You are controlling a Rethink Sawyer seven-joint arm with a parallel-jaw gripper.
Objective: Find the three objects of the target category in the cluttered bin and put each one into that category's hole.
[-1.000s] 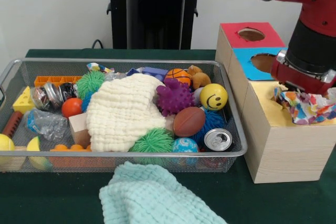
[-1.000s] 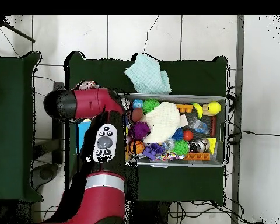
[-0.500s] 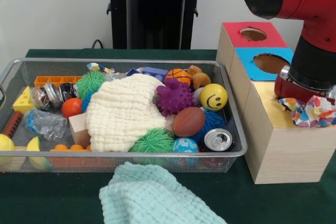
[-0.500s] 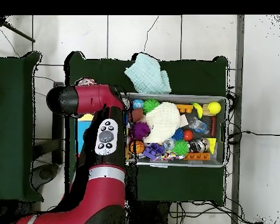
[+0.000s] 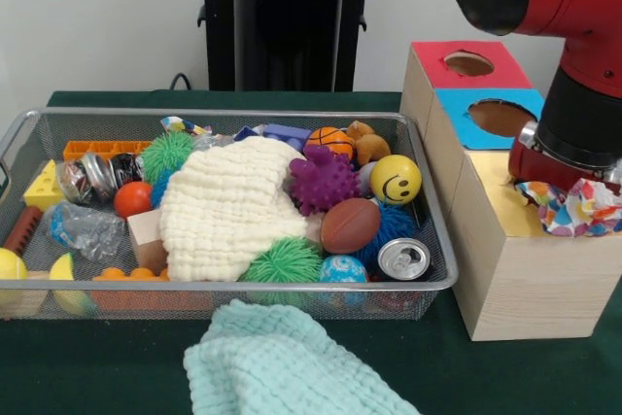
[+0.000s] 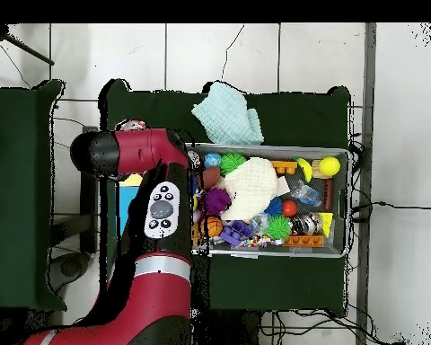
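Bin [image 5: 442,284] crammed with toys, cream cloth [image 5: 228,206], soda can [image 5: 402,259]

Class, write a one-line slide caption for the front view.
Sawyer arm holds crumpled colourful paper over the yellow box top, beside a cluttered wire bin.

A folded mint-green cloth [image 5: 292,364] lies on the dark green surface [image 5: 117,366] just in front of the wire bin's near rim, while behind the bin a black stand [image 5: 282,21] rises against the pale wall [image 5: 97,17].
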